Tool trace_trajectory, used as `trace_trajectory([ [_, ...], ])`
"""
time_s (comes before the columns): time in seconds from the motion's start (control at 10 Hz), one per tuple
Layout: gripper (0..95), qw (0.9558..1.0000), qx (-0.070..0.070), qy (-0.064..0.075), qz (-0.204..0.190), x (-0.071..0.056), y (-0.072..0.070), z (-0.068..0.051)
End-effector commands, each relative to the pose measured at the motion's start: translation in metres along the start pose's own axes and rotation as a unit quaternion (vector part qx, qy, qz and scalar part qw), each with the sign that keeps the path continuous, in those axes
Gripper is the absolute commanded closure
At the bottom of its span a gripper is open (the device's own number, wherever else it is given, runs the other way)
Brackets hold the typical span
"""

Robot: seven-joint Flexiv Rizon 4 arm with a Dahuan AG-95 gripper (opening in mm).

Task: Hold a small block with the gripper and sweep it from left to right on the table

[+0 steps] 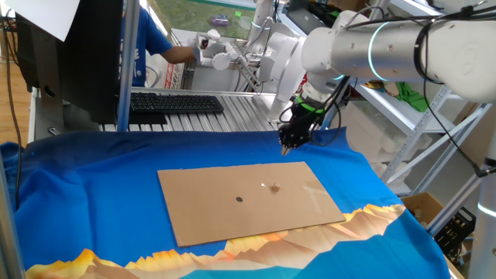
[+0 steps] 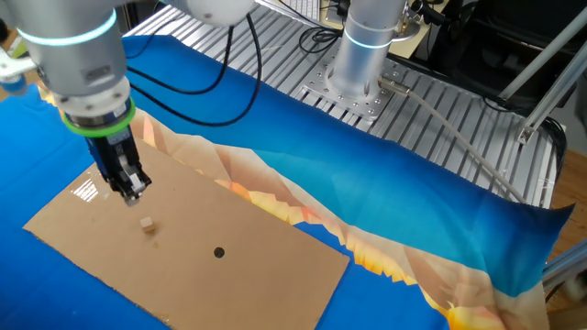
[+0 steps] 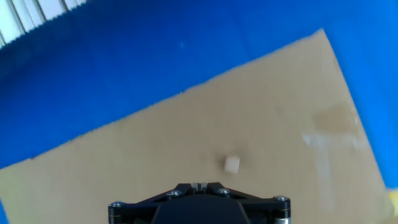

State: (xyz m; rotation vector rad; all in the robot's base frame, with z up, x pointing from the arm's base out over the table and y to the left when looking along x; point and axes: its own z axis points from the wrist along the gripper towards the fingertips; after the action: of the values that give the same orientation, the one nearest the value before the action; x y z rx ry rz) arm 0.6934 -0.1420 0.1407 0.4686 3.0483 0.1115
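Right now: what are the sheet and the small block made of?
Sheet: looks like cardboard, matte brown, flat, with a faint glare patch. Small block: pale tan-white cube, matte; could be foam or wood, too small to tell. Blue table cover: fabric, visibly wrinkled.

The small block (image 1: pixel 274 187) is a tiny pale tan cube. It lies by itself on the flat brown cardboard sheet (image 1: pixel 201 205), a bit right of the middle in one fixed view. In the hand view the small block (image 3: pixel 232 163) sits near the bottom middle of the frame, just above the black edge of the end effector. Nothing touches it.

The end effector (image 2: pixel 133 190) is small and black with a bright green ring above it. It points down, its fingers are closed together, and it holds nothing. It hangs above the cardboard, near the block.

The desk (image 2: pixel 394 183) is covered in bright blue cloth with an orange-yellow jagged border.
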Motion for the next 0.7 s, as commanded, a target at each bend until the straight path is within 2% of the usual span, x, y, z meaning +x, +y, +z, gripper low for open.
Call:
trace_trajectory([
  [0.1, 95.0, 0.9999, -0.011, 0.003, 0.006, -0.0001, -0.0013, 0.0127],
  [0.5, 95.0, 0.9997, -0.020, 0.009, 0.008, 0.0002, -0.0017, 0.0156],
  [0.7, 95.0, 0.9997, -0.020, 0.014, -0.004, 0.0002, -0.0017, 0.0156],
])
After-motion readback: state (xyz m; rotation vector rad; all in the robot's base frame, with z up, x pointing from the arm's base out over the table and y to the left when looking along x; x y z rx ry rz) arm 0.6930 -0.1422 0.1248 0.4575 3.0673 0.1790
